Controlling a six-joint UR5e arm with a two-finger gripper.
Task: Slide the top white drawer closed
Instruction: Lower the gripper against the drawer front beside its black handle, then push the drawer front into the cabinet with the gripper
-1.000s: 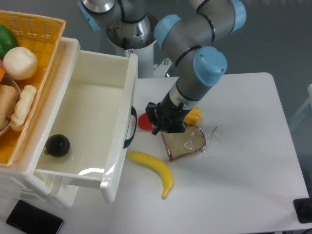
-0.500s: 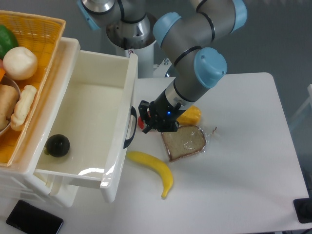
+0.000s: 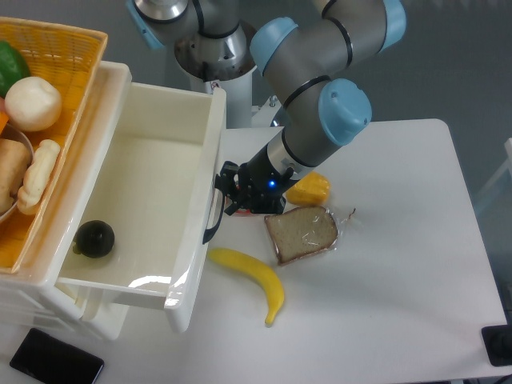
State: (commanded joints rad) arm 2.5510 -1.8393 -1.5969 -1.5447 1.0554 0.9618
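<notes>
The top white drawer (image 3: 152, 184) stands pulled far out of the cabinet, with a dark round fruit (image 3: 94, 238) inside at its near left. Its curved black handle (image 3: 214, 210) sits on the front face at the right. My gripper (image 3: 230, 194) is right next to that handle, at or almost at the drawer front. Its fingers are dark and small here, and they are shut. The lower drawer shows only as a white edge (image 3: 104, 316) under the top one.
An orange woven basket (image 3: 48, 120) with vegetables sits on the cabinet at the left. A banana (image 3: 252, 280), a bagged bread slice (image 3: 302, 232), a yellow piece (image 3: 310, 189) and a mostly hidden red item lie on the white table. A black phone (image 3: 54, 360) lies at the bottom left.
My gripper has moved left across the table, from over the bread and red item up to the drawer's handle. The drawer has not visibly moved.
</notes>
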